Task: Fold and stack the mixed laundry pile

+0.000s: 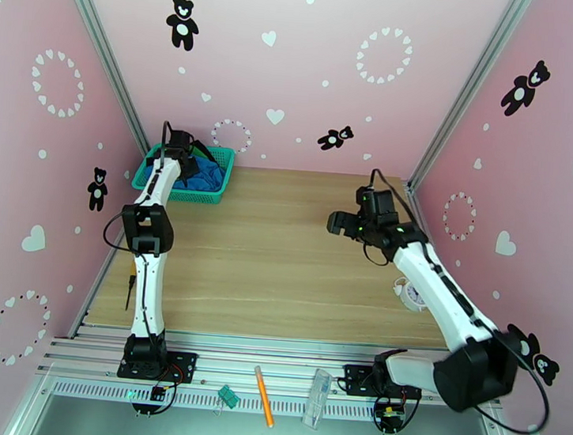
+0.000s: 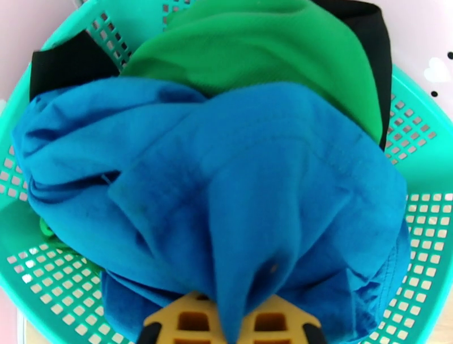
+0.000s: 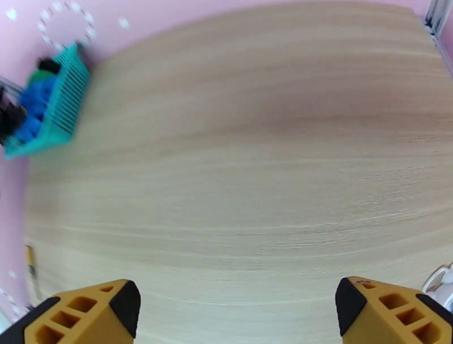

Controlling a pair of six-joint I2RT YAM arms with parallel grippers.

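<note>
Left wrist view: at the bottom edge of the frame the left end effector (image 2: 229, 323) has its yellow fingers pinched together on a raised fold of the blue shirt (image 2: 226, 186). The shirt lies crumpled on top of the pile in the teal mesh basket (image 2: 422, 218), with the green garment (image 2: 255, 51) behind it at the top and the black garment (image 2: 68, 65) showing at upper left and upper right. From the top external camera the basket sits at upper left on the bench (image 1: 284, 254), while the right end effector (image 1: 338, 222) hangs right of centre above the wood, fingers spread wide and holding nothing.
</note>
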